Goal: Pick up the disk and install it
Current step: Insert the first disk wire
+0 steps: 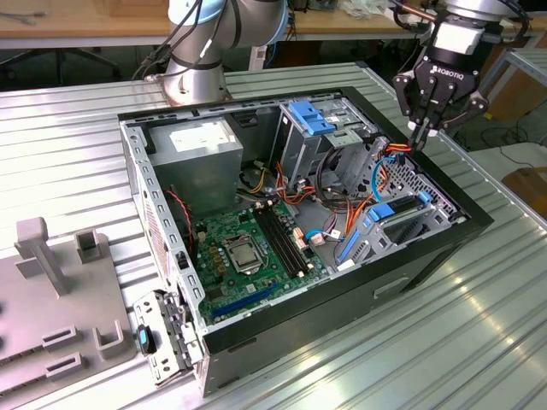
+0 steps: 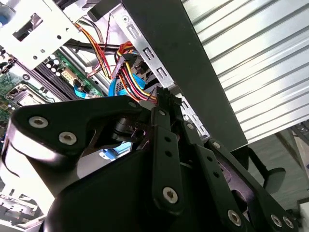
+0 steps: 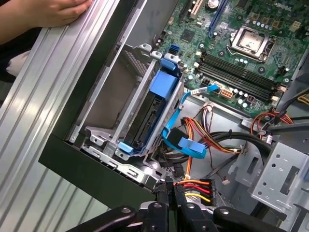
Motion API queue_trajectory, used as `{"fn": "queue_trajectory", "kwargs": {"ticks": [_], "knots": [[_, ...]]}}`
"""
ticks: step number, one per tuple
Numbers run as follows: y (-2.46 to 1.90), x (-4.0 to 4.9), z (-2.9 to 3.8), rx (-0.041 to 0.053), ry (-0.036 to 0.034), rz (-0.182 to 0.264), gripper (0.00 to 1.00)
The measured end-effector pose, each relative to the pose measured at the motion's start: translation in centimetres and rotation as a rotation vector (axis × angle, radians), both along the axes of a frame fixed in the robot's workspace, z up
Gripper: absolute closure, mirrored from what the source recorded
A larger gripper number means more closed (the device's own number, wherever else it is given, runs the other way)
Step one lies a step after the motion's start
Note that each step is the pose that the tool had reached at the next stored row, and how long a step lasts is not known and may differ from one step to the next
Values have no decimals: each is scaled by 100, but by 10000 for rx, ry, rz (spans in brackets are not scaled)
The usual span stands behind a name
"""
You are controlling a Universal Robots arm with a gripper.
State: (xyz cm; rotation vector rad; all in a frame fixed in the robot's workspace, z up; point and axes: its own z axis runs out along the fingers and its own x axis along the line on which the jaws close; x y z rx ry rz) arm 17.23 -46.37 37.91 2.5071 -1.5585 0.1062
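Caught the fingers (image 2: 166, 140) nipped narrow on the black plug (image 3: 193, 191) of the red-and-yellow wires, gripper (image 1: 425, 131) at the exterior view's upper right, over the case (image 1: 410, 265) edge. Nearby, spotted the disk (image 3: 147, 116) on edge in its blue bracket (image 3: 163, 84), seated inside the metal bay (image 3: 104, 96).

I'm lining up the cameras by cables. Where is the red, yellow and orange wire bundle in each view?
Exterior view: wire bundle just under the gripper, inside the case toward the exterior view's right.
Second wrist view: fanned out just past the gripper.
First wrist view: ending right beside the gripper.
Shared landmark: the green motherboard.
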Motion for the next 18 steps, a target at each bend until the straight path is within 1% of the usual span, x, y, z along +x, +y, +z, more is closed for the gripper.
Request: {"fn": "queue_trajectory", "kwargs": {"ticks": [1,2,4,7,8,10,12,18], "knots": [[-5,0,0,1,0,-25,84],[-18,1,0,1,0,-38,84],[-54,0,0,5,0,-50,84],[-118,0,0,9,0,-64,84],[-132,0,0,8,0,-71,84],[-140,0,-1,8,0,-125,84],[-142,0,-15,7,0,-678,84],[-143,0,-28,8,0,-1219,84]]}}
